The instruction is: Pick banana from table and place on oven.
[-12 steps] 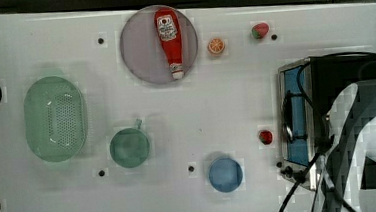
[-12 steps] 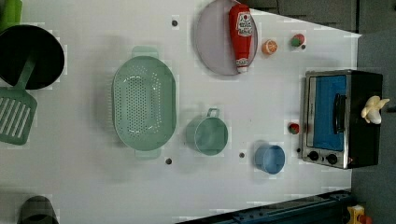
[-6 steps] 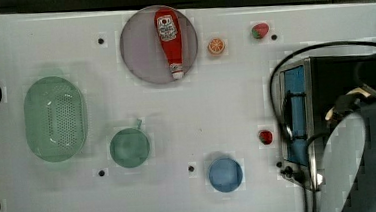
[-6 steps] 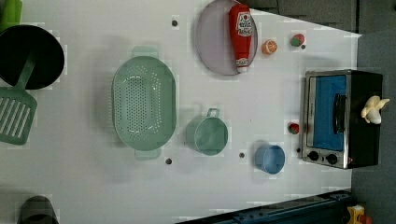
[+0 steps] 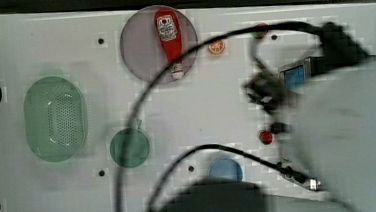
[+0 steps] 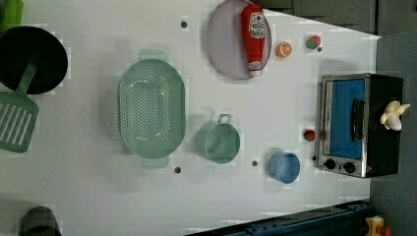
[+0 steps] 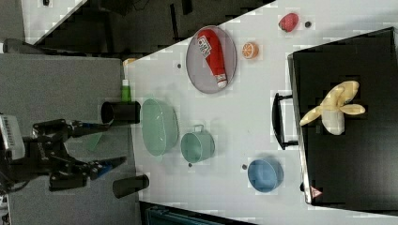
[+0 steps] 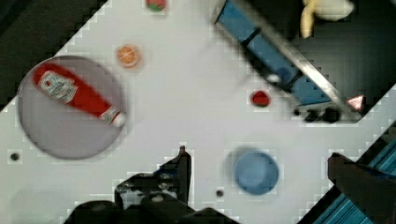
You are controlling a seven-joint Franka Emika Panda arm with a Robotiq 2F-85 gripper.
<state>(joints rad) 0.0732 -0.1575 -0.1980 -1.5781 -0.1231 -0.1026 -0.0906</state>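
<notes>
One banana atop oven, hand wide open.

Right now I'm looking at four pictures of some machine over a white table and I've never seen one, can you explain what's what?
It is one robot arm filmed by four cameras: three off the arm, one on its wrist. Its gripper stands open and holds nothing. On the white table are a toaster oven with a toy banana lying on its black top, a ketchup bottle on a plate, an orange slice, two strawberries, a green colander, a green pot and a blue bowl.
</notes>
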